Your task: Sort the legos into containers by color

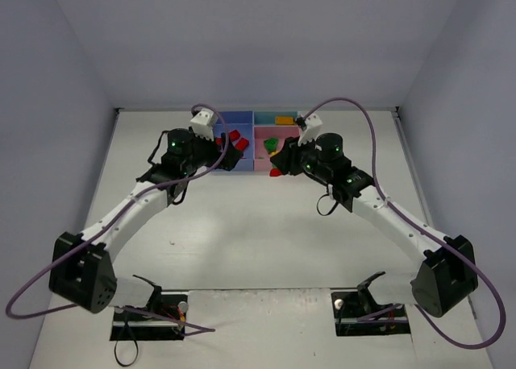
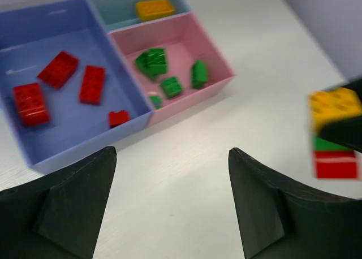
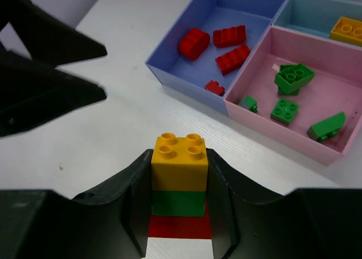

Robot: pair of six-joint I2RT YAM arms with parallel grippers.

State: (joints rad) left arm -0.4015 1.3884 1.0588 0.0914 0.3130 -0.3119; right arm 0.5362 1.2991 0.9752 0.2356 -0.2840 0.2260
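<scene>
Right gripper (image 3: 179, 157) was clamped on a yellow-green-red stack (image 3: 179, 202) — held just in front of the pink tray (image 3: 322, 78), left gripper (image 2: 171, 154) was spread wide, empty, near the blue tray (image 2: 68, 123).

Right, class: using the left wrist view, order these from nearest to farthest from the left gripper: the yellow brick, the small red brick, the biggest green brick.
Measured from the left gripper:
1. The small red brick, in the near right corner of the blue tray.
2. The biggest green brick, on the left of the pink tray.
3. The yellow brick, in the teal tray at the back.
</scene>
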